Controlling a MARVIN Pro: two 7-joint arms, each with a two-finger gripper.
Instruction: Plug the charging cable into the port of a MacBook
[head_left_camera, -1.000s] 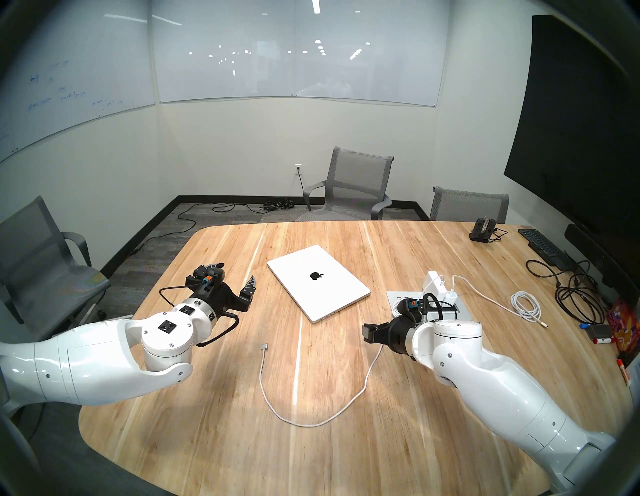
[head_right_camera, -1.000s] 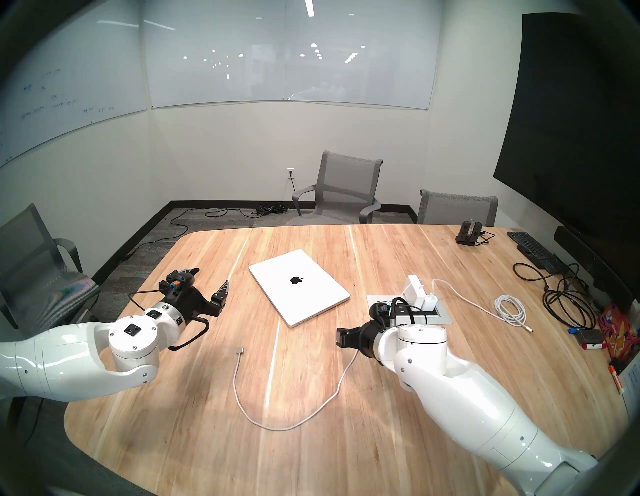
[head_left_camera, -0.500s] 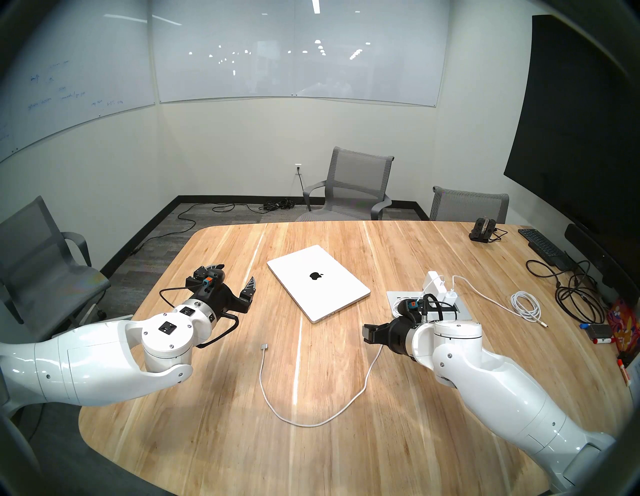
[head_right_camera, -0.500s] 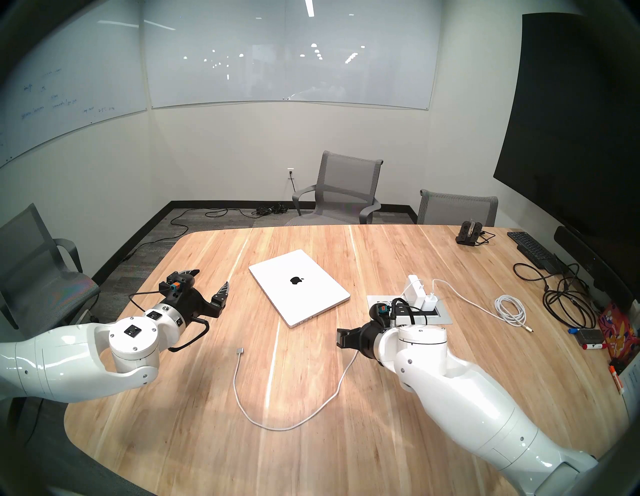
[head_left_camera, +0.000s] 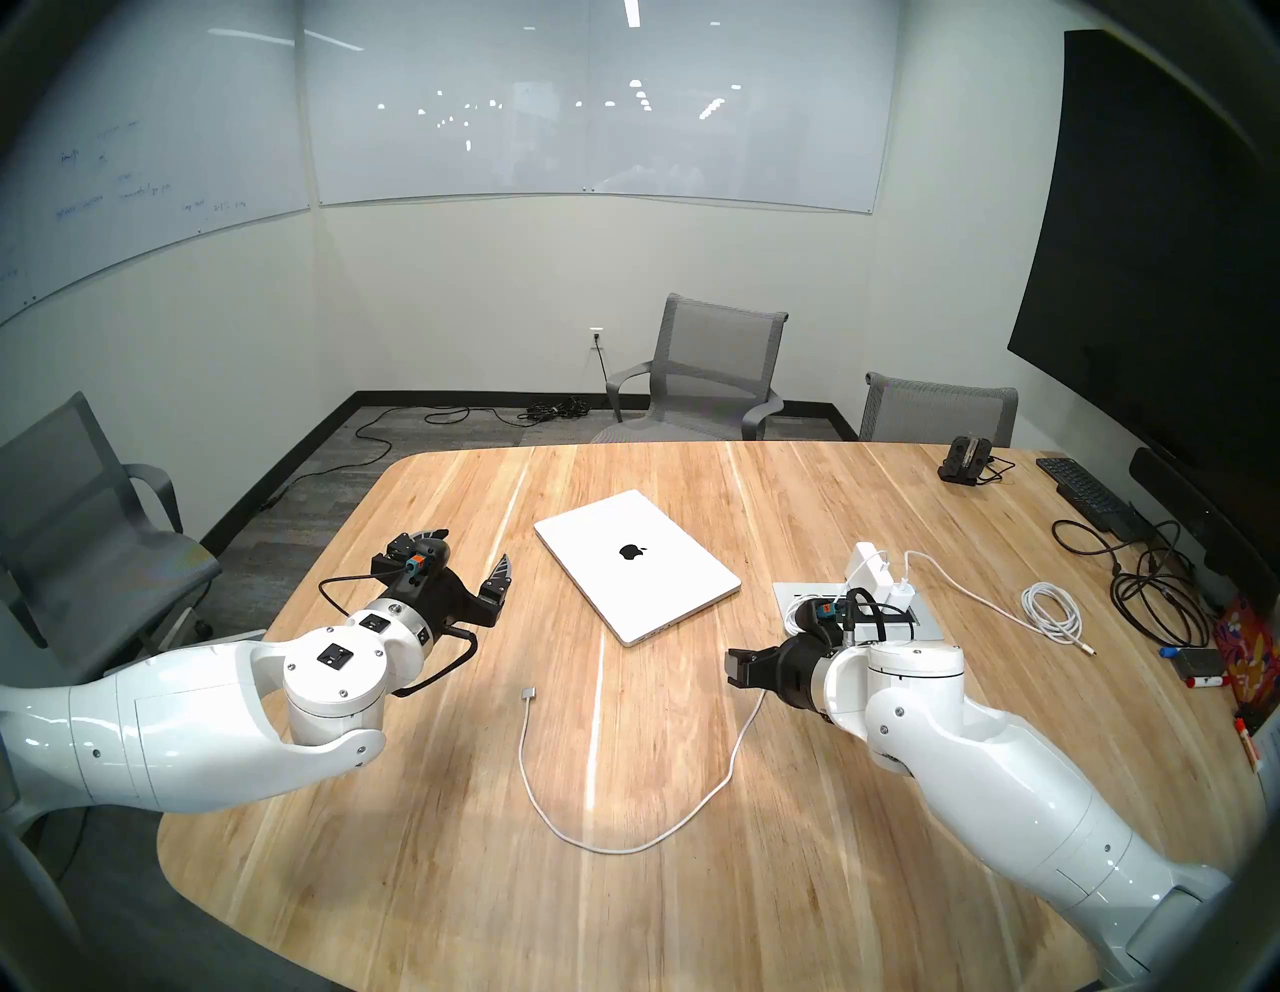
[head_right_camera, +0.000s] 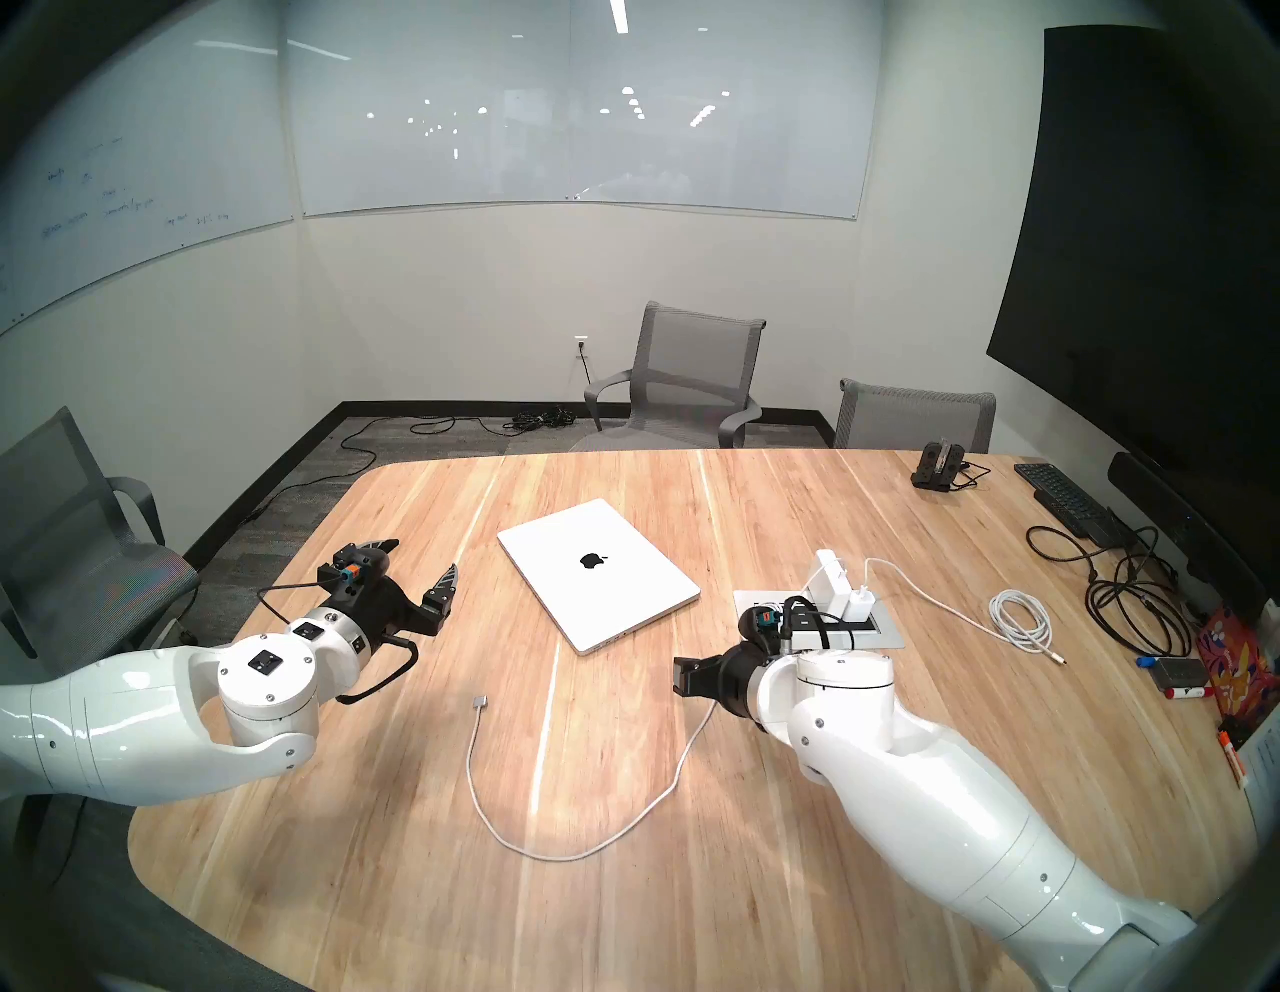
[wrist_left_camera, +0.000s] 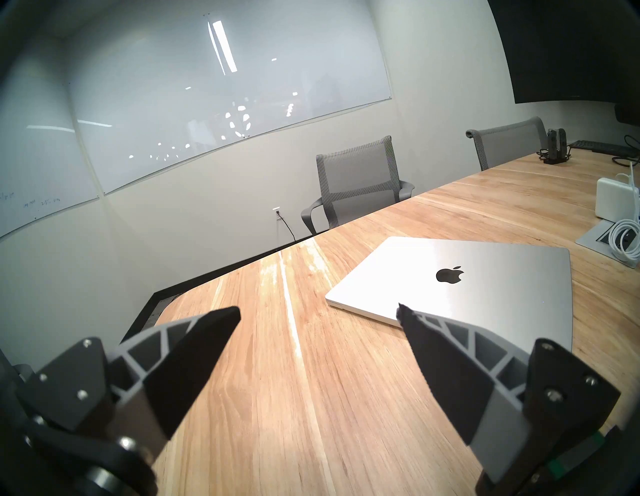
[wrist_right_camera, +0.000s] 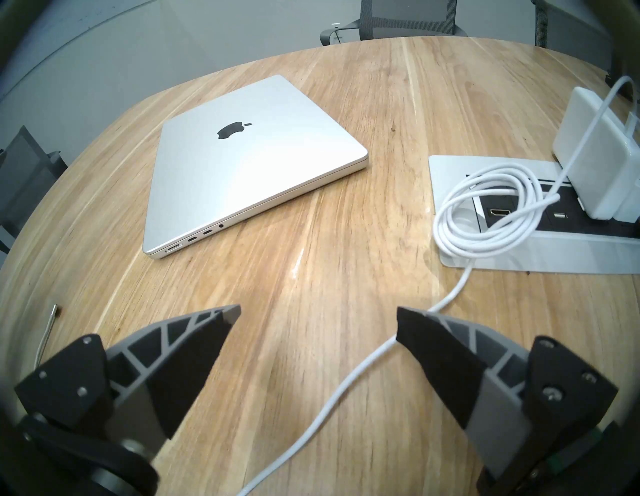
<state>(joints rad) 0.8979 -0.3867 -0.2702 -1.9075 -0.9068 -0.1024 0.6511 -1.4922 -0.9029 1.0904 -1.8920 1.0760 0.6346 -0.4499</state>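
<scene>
Head pair overlooks the table (head_left_camera: 692, 900); wrist views skim it, sharing the MacBook (wrist_left_camera: 485, 277).

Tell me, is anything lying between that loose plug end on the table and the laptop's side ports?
Nothing visible does. Only bare table lies between the charging cable connector and the MacBook port edge.

Slim silver rectangular MacBook (head_left_camera: 637, 564) with black apple logo, lid shut, flat on wooden table, angled, ports on near edge. Long thin white charging cable (head_left_camera: 627, 842) loops on table in front of MacBook; flat silver connector (head_left_camera: 530, 691) lies unplugged near its front-left corner, apart.
</scene>
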